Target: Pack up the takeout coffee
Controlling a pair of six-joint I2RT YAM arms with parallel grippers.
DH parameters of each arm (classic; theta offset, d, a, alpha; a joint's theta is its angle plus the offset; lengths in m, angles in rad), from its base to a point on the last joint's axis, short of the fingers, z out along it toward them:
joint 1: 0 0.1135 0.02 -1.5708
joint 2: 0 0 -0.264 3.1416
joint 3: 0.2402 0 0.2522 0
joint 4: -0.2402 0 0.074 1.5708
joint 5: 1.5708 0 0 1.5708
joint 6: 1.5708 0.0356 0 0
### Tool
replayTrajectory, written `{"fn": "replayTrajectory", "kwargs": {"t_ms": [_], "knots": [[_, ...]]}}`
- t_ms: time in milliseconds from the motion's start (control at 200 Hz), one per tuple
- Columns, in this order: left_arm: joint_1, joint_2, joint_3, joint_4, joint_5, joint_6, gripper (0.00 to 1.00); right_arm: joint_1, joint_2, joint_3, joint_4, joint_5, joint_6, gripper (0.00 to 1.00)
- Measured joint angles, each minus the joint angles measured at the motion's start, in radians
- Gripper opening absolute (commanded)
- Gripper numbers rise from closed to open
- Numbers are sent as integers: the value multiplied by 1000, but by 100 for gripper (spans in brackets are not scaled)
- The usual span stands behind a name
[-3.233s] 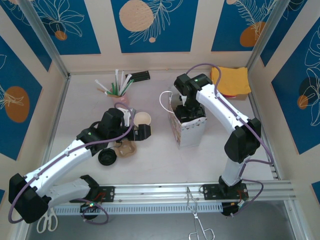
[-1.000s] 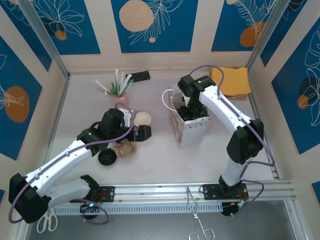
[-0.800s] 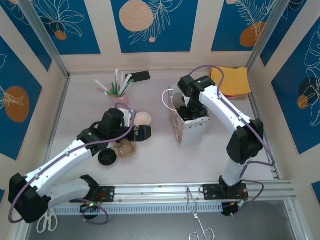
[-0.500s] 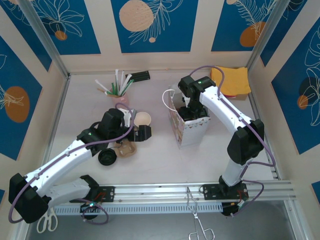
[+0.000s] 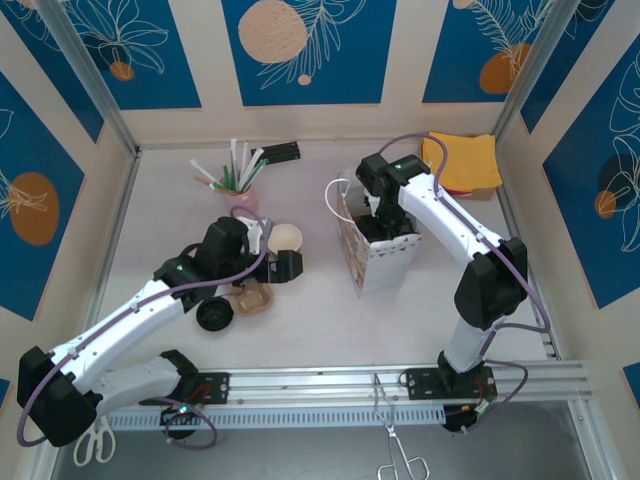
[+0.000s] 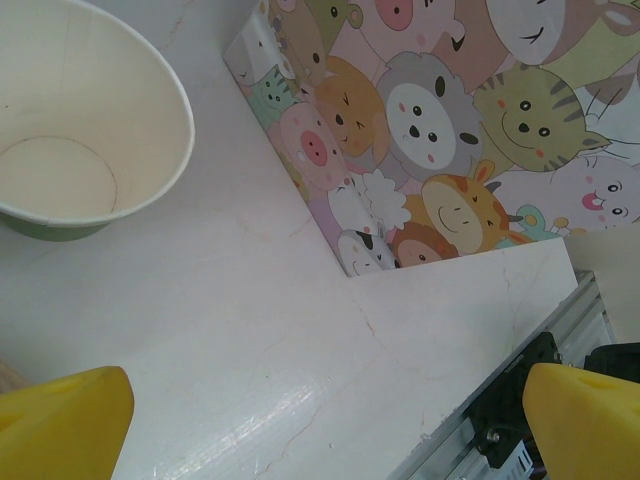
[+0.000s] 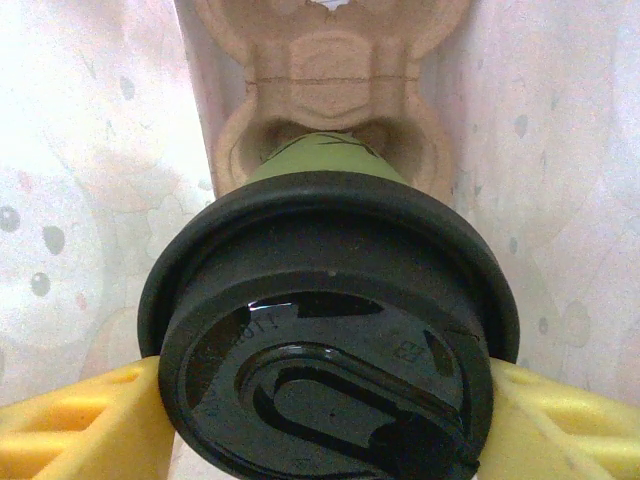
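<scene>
A green takeout coffee cup with a black lid (image 7: 330, 390) hangs inside the cartoon-animal paper bag (image 5: 382, 262). My right gripper (image 7: 325, 425) is shut on the lid's rim, one yellow finger (image 7: 70, 425) on each side. Below the cup, a brown cardboard carrier (image 7: 330, 70) lies in the bag, and the cup's base points into one of its holes. From above, the right gripper (image 5: 378, 213) is at the bag's mouth. My left gripper (image 5: 286, 263) stands open over bare table beside an empty paper cup (image 6: 70, 150), with the bag (image 6: 440, 140) ahead of it.
On the table near the left arm lie a loose black lid (image 5: 213, 315) and a second cardboard carrier (image 5: 252, 297). A cup of straws (image 5: 243, 180) stands at the back, and a yellow cloth (image 5: 462, 162) lies at the back right. Tongs (image 5: 395, 440) rest at the near edge.
The right wrist has barely moved over the bag's mouth, still holding the cup. The left arm has not moved.
</scene>
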Motion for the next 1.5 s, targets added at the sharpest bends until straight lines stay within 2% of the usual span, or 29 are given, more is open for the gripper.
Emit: {"fn": "replayTrajectory", "kwargs": {"t_ms": [1500], "knots": [[0, 0, -5, 0, 0, -18, 100, -11, 0, -40, 24, 0, 0, 69]]}}
